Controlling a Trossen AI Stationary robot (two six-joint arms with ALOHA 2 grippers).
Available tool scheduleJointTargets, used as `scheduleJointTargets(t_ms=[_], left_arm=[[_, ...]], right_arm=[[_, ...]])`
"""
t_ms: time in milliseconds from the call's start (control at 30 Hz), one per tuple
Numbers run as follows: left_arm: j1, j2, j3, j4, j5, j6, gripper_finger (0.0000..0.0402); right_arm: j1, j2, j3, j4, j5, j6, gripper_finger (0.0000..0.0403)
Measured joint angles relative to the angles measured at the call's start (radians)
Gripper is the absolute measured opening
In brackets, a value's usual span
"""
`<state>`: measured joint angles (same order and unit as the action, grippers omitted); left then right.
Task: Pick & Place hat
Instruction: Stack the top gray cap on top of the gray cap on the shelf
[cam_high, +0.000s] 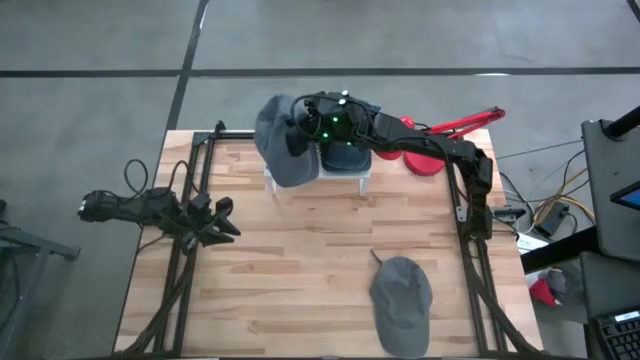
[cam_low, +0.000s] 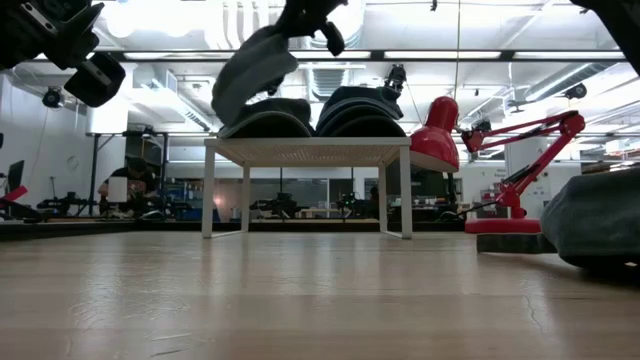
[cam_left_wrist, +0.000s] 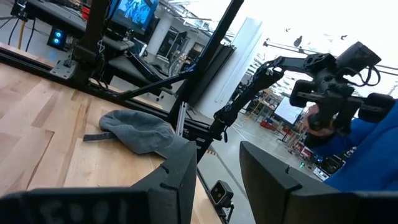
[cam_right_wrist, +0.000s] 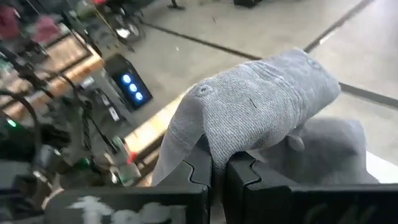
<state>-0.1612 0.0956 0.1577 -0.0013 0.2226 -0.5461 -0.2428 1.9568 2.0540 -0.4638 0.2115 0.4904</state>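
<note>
Right gripper (cam_high: 298, 135) is clamped on a grey hat (cam_high: 281, 142), fingers pinched together on a fold of the fabric; the right wrist view shows the cloth bunched right at the fingertips (cam_right_wrist: 200, 167). The hat is lifted and hangs just below and beside the gripper, over one end of the white rack (cam_high: 345, 175). Two stacks of dark hats (cam_low: 310, 115) sit on the rack directly under and just past the gripper.

Progress, judged: pick done, hat is carried to the rack, lowering and release still left. One other grey hat (cam_high: 402, 300) already lies on the surface (cam_high: 300, 260), well away from the gripper on the near side, so likely that one still waits to be picked and put on the rack.

Orientation: the held hat is tilted, long axis running slantwise, high end at the gripper, low end drooping toward the rack top. Which end is the brim, cannot tell.

Left gripper (cam_high: 222, 222) waits well apart over its own side of the surface, fingers (cam_left_wrist: 177, 180) part way apart, holding nothing. Red lamp (cam_high: 440, 140) stands beside the rack.
</note>
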Motion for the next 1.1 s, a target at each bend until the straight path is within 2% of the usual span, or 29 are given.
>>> scheduleJointTargets(t_ms=[133,300,600,767,1100], left_arm=[[0.0,0.0,0.0,0.0,0.0,0.0,0.0124],[0.0,0.0,0.0,0.0,0.0,-0.003,0.0124],[0.0,0.0,0.0,0.0,0.0,-0.005,0.0124],[0.0,0.0,0.0,0.0,0.0,-0.005,0.0124],[0.0,0.0,0.0,0.0,0.0,-0.004,0.0124]], right_arm=[[-0.003,0.005,-0.001,-0.068,0.008,0.003,0.0008],[-0.003,0.006,-0.002,-0.132,0.107,-0.002,0.0008],[-0.005,0.006,-0.002,-0.14,0.172,-0.028,0.0008],[-0.004,0.007,-0.002,-0.222,0.236,-0.031,0.0008],[-0.007,0.008,-0.003,-0.299,0.237,-0.044,0.0008]])
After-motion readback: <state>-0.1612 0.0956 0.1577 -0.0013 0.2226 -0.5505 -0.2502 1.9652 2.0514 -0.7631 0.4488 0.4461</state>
